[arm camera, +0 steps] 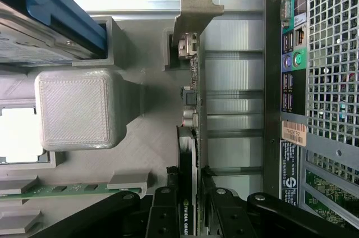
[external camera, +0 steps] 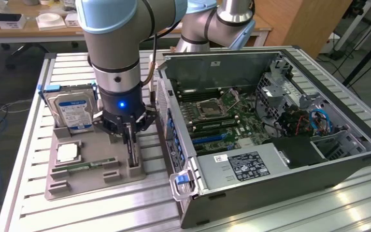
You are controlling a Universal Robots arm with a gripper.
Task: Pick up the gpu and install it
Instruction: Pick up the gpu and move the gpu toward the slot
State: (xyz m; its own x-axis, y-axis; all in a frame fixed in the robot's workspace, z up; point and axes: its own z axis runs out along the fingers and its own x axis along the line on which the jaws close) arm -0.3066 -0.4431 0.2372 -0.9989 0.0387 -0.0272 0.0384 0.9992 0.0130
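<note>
Black gripper [external camera: 129, 129] on the blue-grey arm [external camera: 114, 48] is down over the grey printed parts holder [external camera: 76, 186], on the exterior view's left of the open black PC case [external camera: 250, 193]. Its fingers [arm camera: 164, 211] sit one on each face of the gpu [arm camera: 194, 97], a thin flat green-board card with a long silver end bracket [arm camera: 196, 8], and look clamped on it. The gpu stands on edge in its slot at the holder's right side, just beside the case. As far as I can judge, it's not lifted yet.

Risks, my read:
- Can't tell how central the grip is along the card. An off-centre hold could tilt it or bind it in the slot.
- The bracket sits beside a grey holder post [arm camera: 168, 47], so a sideways pull may snag there.
- The case wall is near, so swing room is tight.
- Thin board: a slip or a hard squeeze could stress components.

Count:
- one gpu
- one silver hard drive with blue-white label [external camera: 73, 110], in one blue carrier [external camera: 49, 89]
- one square processor chip [external camera: 67, 152]
- one narrow green memory stick [external camera: 82, 167]
- one holder
- one case

All of it sits on the slatted metal tabletop [external camera: 69, 67].
</note>
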